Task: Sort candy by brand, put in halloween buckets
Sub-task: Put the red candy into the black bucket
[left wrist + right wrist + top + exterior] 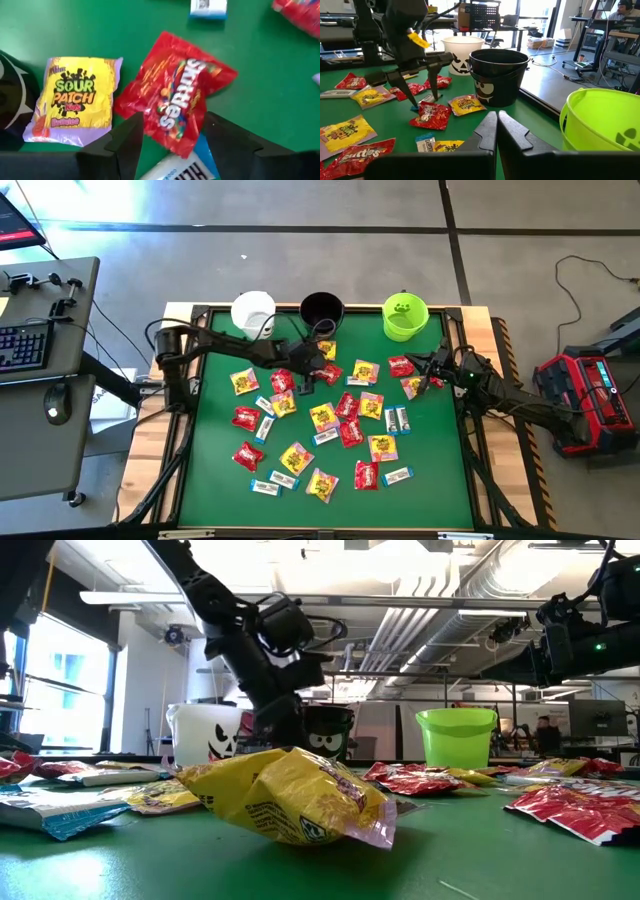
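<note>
The left claw hangs spread over a red packet lying flat on the green tabletop near the black bucket, with a yellow-and-pink packet just beside it and a white-and-blue bar partly under its edge. The white bucket and lime green bucket flank the black one along the far edge. The right claw is pressed together, empty, by the green bucket, with candy scattered over the tabletop's middle.

Three buckets and roughly twenty-five candy packets: red, yellow-and-pink, white-and-blue.
</note>
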Controlling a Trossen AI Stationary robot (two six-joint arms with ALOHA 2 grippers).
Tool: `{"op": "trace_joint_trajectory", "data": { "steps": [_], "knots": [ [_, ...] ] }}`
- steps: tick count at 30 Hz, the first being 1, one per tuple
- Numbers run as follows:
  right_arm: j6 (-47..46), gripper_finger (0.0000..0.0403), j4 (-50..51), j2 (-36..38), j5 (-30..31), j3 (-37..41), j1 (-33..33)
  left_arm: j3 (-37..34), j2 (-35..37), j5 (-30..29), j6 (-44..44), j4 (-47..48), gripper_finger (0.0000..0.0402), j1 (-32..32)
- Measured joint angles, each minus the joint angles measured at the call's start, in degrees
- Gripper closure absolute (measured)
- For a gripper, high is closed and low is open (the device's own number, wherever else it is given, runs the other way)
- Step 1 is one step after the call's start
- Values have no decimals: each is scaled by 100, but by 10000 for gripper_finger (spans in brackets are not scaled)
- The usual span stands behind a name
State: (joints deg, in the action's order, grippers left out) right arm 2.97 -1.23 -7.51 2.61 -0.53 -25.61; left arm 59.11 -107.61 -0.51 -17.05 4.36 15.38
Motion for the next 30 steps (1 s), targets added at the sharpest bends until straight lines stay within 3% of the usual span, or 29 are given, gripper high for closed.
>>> {"op": "trace_joint_trajectory", "data": {
  "steps": [6, 19, 24, 30],
  "knots": [
    [0, 403, 0, -1, -1, 0, 0, 9, 4, -26, -157, 99, 206, -2],
    [0, 403, -1, 2, -1, 1, -2, 9, -144, 43, -412, 207, 257, -4],
    [0, 403, 0, 2, -1, 0, 0, 9, -140, 45, -414, 210, 303, -7],
    [0, 403, 0, 2, -1, 0, -1, 9, -140, -18, -410, 171, 387, -2]
  ]
}}
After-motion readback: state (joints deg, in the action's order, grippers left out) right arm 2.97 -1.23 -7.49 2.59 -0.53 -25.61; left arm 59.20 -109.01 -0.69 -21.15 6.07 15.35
